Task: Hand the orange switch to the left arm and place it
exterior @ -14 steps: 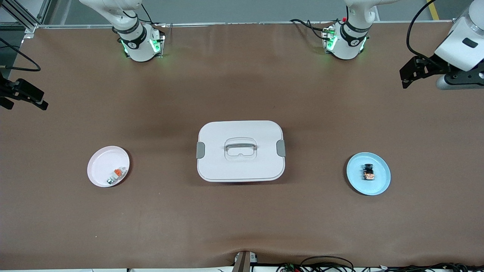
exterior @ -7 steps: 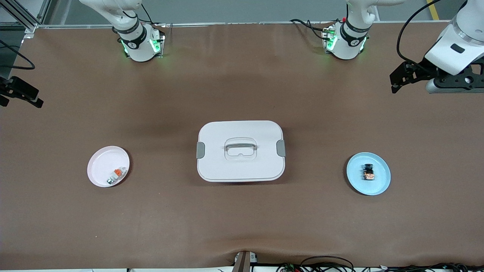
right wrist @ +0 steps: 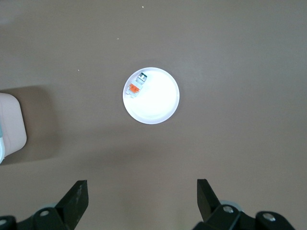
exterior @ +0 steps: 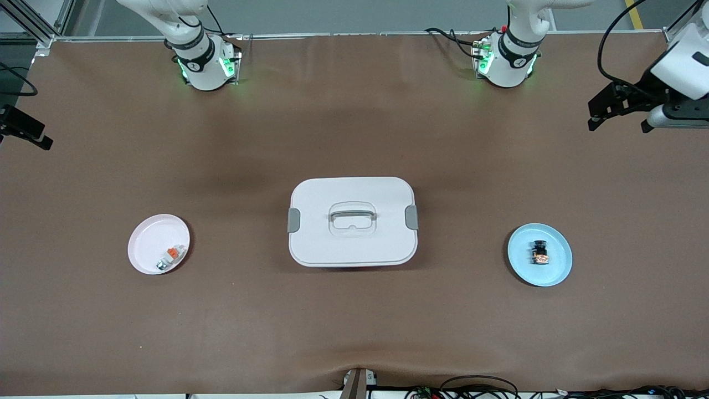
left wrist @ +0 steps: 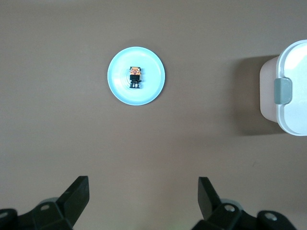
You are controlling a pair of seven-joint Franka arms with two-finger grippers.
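Here the orange switch (exterior: 539,253) lies on the white plate; left gripper (exterior: 619,114) and right gripper (exterior: 25,133) spread wide, empty.

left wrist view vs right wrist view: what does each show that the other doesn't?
Left wrist view only: the open left gripper above the blue plate, with a small black and orange-tan part lying on it.

Right wrist view only: the open right gripper above the white plate, with the orange switch lying on it.

Both: an edge of the box and the bare brown table.
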